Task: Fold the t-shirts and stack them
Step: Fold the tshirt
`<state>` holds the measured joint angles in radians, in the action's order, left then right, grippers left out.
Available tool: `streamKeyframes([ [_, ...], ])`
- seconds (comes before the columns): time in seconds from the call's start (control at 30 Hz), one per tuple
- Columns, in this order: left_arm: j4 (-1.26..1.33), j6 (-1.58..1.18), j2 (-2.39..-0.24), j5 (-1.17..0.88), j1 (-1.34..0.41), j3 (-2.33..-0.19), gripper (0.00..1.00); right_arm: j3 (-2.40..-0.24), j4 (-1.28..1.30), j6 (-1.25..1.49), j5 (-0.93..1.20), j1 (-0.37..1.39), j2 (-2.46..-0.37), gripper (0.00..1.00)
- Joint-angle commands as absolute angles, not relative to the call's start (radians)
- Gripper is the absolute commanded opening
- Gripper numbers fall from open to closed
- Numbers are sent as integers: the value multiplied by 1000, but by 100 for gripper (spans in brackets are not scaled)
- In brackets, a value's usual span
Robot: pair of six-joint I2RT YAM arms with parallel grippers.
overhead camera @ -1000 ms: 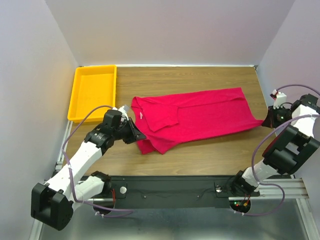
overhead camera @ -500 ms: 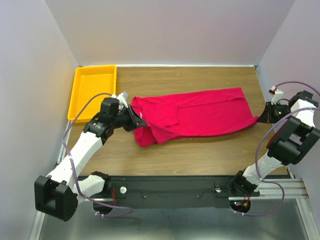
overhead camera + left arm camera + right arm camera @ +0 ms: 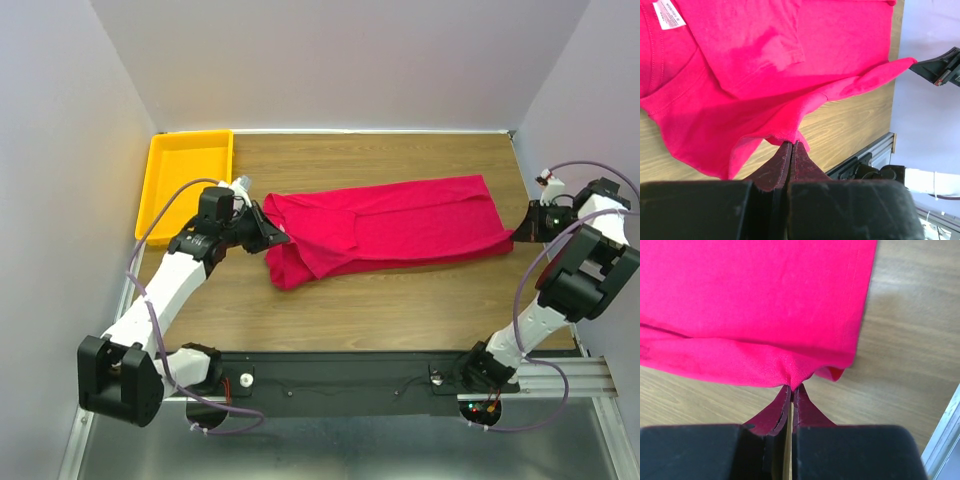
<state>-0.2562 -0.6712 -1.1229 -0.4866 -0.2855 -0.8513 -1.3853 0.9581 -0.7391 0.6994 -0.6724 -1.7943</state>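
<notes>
The crimson-red t-shirt (image 3: 390, 228) lies stretched lengthwise across the middle of the wooden table, partly folded over itself. My left gripper (image 3: 277, 236) is shut on its left end and holds that edge lifted; in the left wrist view (image 3: 792, 143) the cloth (image 3: 740, 75) hangs from the closed tips, its white neck label (image 3: 668, 13) at top left. My right gripper (image 3: 516, 234) is shut on the shirt's right bottom corner; in the right wrist view (image 3: 791, 386) the hem (image 3: 765, 305) bunches at the closed tips.
A yellow plastic tray (image 3: 160, 200) stands at the back left of the table (image 3: 400, 310). White walls close in on the left, back and right. The metal rail with the arm bases (image 3: 400, 385) runs along the near edge.
My left gripper has moved toward the back and lifted the shirt's left end, folding the near edge over. My right gripper has drawn the right corner back too, and the shirt looks narrower.
</notes>
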Motion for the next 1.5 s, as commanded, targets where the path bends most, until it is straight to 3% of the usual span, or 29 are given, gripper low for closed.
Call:
streamKeyframes([
  [0.0,-198,-637,-1140,-514,-267,-899,0,-1456,907,-701,709,-653,-1807,1],
  [1.47,-133,-532,-1480,-568,-233,-1129,0,-1422,752,-557,597,-595,-1864,1],
])
